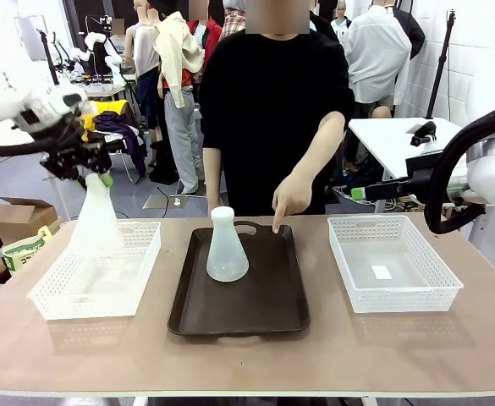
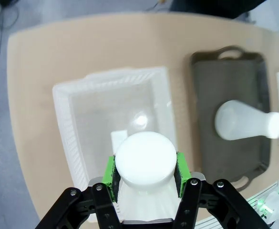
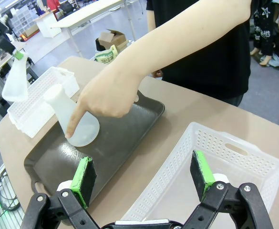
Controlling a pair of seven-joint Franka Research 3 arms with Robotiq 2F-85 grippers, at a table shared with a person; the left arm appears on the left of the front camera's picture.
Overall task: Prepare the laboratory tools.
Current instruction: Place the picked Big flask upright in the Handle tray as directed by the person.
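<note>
Nearest the robot's side, the dark brown tray point(image 1: 268, 317) lay in the middle of the table point(image 1: 230, 359), flanked by two white mesh baskets. One flask point(image 1: 227, 246) stood upright on the tray's left half. The left basket point(image 1: 57, 304) held a small white slip on its floor, as did the right basket point(image 1: 395, 300), and neither held a flask. Above the left basket, the left gripper point(image 2: 146, 168) was clamped by its green pads on the neck of the second flask point(image 1: 95, 222), which hung base-down over the basket with its base a little higher than the rim. The right gripper point(image 3: 144, 179) hovered with its jaws spread wide and nothing between them, over the near edge of the right basket. Farther back, the person's hand point(image 1: 291, 199) pointed an index finger down at the far end of the tray, beside the standing flask. As a judgement, the work was about half done: one flask sat on the tray, and the lifted one had yet to be set down
</note>
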